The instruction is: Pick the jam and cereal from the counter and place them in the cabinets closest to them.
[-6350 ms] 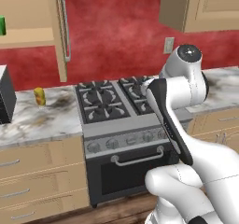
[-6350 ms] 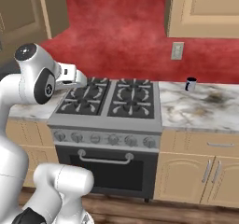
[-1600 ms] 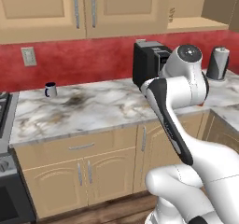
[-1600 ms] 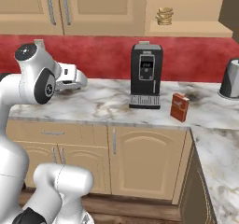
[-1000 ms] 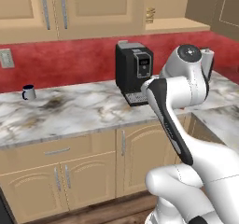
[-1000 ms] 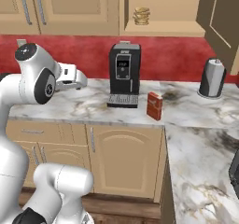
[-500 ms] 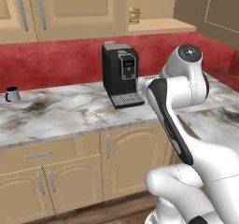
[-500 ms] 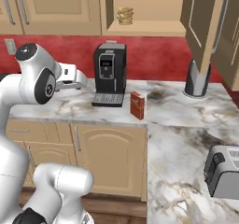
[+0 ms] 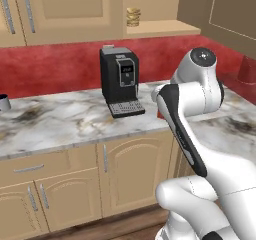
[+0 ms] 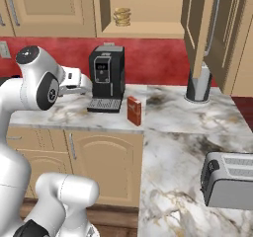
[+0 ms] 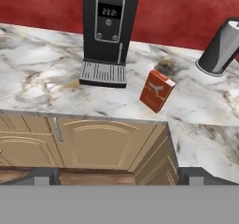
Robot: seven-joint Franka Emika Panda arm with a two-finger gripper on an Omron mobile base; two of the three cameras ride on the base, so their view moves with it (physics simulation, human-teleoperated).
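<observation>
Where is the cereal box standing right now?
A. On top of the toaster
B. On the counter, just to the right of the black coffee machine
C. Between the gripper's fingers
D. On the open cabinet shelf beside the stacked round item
B. The cereal stands upright on the counter, beside the coffee machine and clear of it, as the hand view also shows; the gripper is open and apart from it.

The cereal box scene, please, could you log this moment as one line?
gripper: open, empty | cereal: upright on counter, right of coffee machine | cabinet: open
</observation>
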